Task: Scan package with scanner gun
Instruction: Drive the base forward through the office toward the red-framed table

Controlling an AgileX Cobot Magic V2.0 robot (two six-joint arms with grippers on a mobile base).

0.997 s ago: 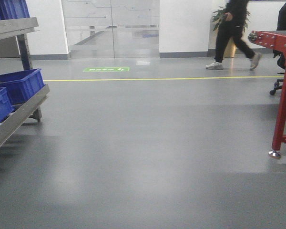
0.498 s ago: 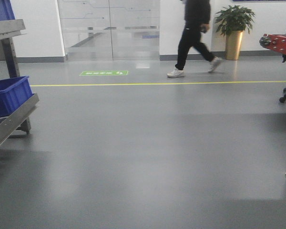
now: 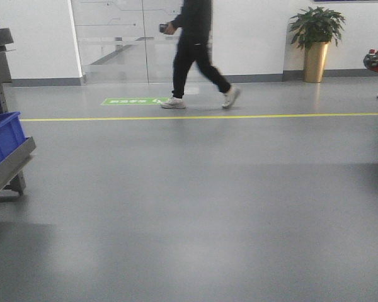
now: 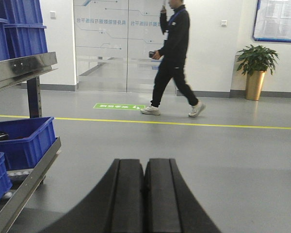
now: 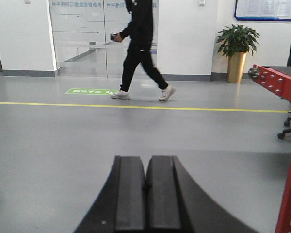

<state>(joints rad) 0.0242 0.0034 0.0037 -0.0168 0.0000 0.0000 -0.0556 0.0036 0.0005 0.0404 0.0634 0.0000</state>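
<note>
The package and the scanner gun are out of view in all three views. My left gripper [image 4: 144, 162] is shut, its black fingers pressed together with nothing between them, pointing out over grey floor. My right gripper [image 5: 146, 159] is likewise shut and holds nothing, also aimed across the open floor.
A steel rack [image 4: 24, 68] with blue bins [image 4: 24, 145] stands at the left; its edge and a blue bin [image 3: 3, 138] show in the front view. A red metal frame [image 5: 286, 97] is at the right. A person in black [image 3: 192, 50] walks ahead along the yellow floor line [image 3: 239, 116]. A potted plant [image 3: 315, 44] stands by the far wall.
The front view has moved forward: the rack and bins slid off to the left and the red frame out at the right. The person has walked leftwards across the room.
</note>
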